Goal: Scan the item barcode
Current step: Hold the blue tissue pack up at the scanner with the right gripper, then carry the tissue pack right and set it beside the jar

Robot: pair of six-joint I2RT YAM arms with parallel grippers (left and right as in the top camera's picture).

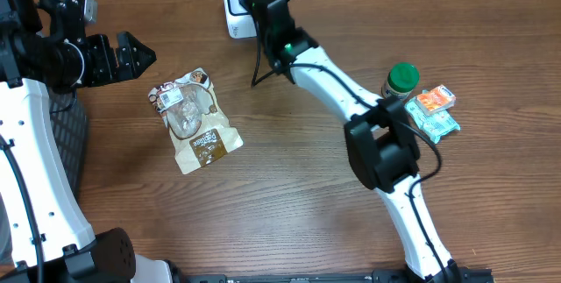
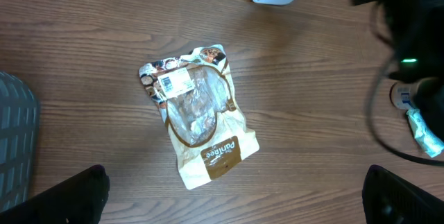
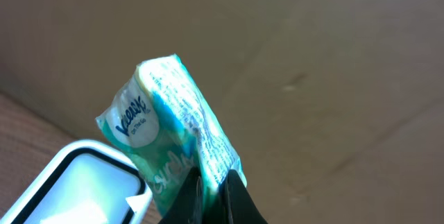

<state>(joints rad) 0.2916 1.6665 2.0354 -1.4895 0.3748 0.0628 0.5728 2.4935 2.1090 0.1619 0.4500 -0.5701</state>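
Right jaws are shut together on a Kleenex tissue pack [image 3: 173, 127], the dark fingertips [image 3: 236, 200] pinching its lower edge so that the teal-and-white pack stands up tilted (logo facing the wrist camera). Just beside the pack's lower end is the white scanner [image 3: 76, 182] with its pale window; whether the two touch cannot be told. From overhead the pack itself is hidden under the right arm [image 1: 333, 81], which reaches across to the far edge of the tabletop [image 1: 289, 195], where the scanner [image 1: 233, 16] stands.

Left jaws stand wide apart and hold nothing, the black fingers [image 1: 131, 53] hanging over the left side of the tabletop; the left wrist view shows one fingertip [image 2: 69, 196] in each bottom corner. Between them, flat on the wood, lies a brown-and-white snack pouch [image 2: 201, 116] with a clear window and a white label near its top. At the right side, well apart from the pouch, stand a green-capped bottle [image 1: 401, 80], an orange packet [image 1: 436, 100] and a second teal packet [image 1: 434, 123], close together.
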